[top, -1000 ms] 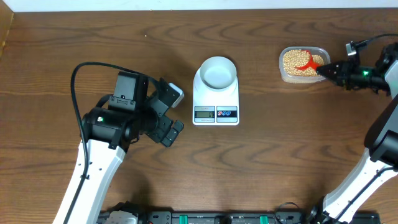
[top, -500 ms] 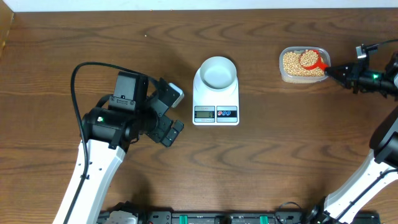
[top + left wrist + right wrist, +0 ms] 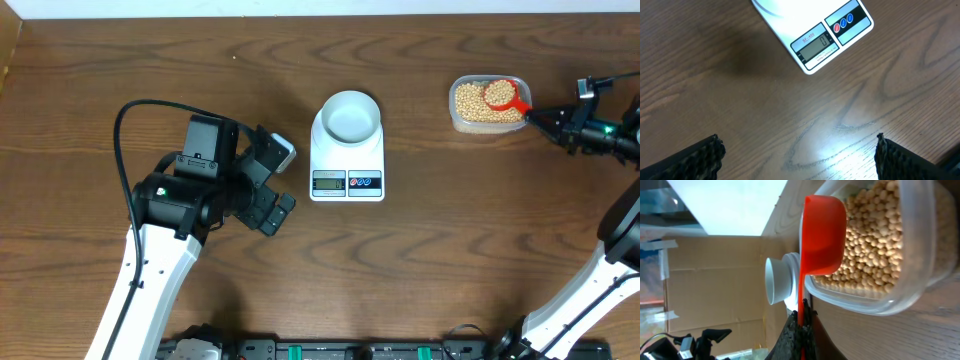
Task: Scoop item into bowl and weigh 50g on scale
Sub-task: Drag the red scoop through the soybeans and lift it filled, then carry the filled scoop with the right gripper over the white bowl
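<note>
The pale bowl (image 3: 349, 116) stands on the white scale (image 3: 347, 165) at the table's middle; both also show in the right wrist view, the bowl (image 3: 774, 280) far off. The beans (image 3: 472, 103) fill a clear tub (image 3: 460, 121) at the back right, also in the right wrist view (image 3: 875, 255). My right gripper (image 3: 553, 121) is shut on the handle of a red scoop (image 3: 503, 95), whose cup holds beans above the tub; the scoop (image 3: 822, 235) shows edge-on in the wrist view, gripper (image 3: 802, 322) below it. My left gripper (image 3: 277, 178) is open and empty, left of the scale (image 3: 812, 37).
The clear tub's wall (image 3: 900, 300) rests on the brown wooden table. A cardboard wall (image 3: 715, 280) stands beyond the table in the right wrist view. The table's back edge runs along the top of the overhead view.
My right gripper drew back to the right and the red scoop came up out of the beans, now level with beans in its cup. The left arm has not moved.
</note>
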Controlling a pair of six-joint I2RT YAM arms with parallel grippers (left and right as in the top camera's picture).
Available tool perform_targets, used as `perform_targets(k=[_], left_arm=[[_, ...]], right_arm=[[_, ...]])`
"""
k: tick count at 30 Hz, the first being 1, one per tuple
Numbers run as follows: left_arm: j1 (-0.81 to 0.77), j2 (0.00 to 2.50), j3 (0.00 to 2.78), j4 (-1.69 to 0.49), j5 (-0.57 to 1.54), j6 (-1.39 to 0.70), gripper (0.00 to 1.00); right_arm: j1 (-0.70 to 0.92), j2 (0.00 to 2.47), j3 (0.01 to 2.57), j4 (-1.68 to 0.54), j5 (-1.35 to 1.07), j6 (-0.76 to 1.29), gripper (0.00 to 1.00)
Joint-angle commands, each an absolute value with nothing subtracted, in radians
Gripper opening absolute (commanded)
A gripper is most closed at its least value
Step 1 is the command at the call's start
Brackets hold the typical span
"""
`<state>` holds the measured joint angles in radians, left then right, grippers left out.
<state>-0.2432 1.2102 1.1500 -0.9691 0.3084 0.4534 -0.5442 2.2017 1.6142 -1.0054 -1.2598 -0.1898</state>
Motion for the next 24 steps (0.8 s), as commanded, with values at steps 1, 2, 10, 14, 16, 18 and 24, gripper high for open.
perform_targets(k=[1, 2, 10, 14, 16, 18, 24], left_arm=[[-0.244, 1.215, 1.152, -0.971, 0.305, 0.471, 0.98], [-0.244, 1.215, 1.152, -0.971, 0.305, 0.471, 0.98], [-0.244, 1.215, 1.152, -0.971, 0.305, 0.471, 0.98], [-0.244, 1.215, 1.152, -0.971, 0.305, 0.471, 0.98], [-0.244, 1.215, 1.152, -0.971, 0.305, 0.471, 0.98], [-0.244, 1.215, 1.152, -0.971, 0.305, 0.471, 0.98], [-0.244, 1.215, 1.152, -0.971, 0.305, 0.471, 0.98]], right_arm=[[-0.549, 2.205, 1.608, -1.007, -1.340, -0.219, 0.01], [-0.549, 2.205, 1.608, -1.006, -1.345, -0.222, 0.01], [-0.535, 2.205, 1.608, -1.007, -1.445, -0.263, 0.01], [-0.526, 2.205, 1.608, -1.006, -1.501, -0.263, 0.01], [-0.522, 2.205, 1.608, -1.005, -1.530, -0.263, 0.01], [-0.517, 2.205, 1.608, -1.006, -1.542, -0.263, 0.01], [-0.458, 2.205, 1.608, -1.001, -1.544, -0.263, 0.01]])
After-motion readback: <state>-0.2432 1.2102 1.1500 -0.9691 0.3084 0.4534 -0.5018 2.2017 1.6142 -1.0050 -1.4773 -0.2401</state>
